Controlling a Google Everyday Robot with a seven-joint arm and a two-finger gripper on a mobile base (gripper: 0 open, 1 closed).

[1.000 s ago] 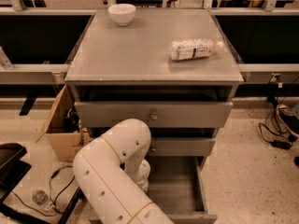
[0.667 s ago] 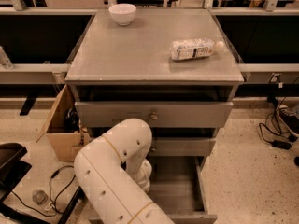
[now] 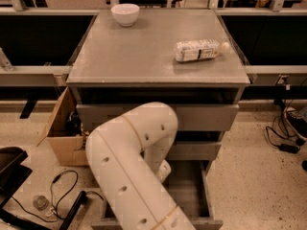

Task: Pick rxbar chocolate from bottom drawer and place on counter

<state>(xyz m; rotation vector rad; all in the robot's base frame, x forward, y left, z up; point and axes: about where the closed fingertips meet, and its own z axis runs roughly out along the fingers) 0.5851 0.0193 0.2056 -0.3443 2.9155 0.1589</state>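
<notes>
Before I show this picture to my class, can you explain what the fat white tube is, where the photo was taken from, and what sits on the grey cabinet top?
One camera looks down on the grey cabinet from above and in front. The thick white jointed tube is a robot's arm. It bends down into the open bottom drawer, the lowest of three grey drawers. Its gripper, a two-finger claw, is hidden behind the arm in that drawer, so what it holds cannot be seen, and no snack bar shows. On the flat grey counter are a round white bowl, back left, and a clear plastic bottle with a white label, lying on its side at the right.
</notes>
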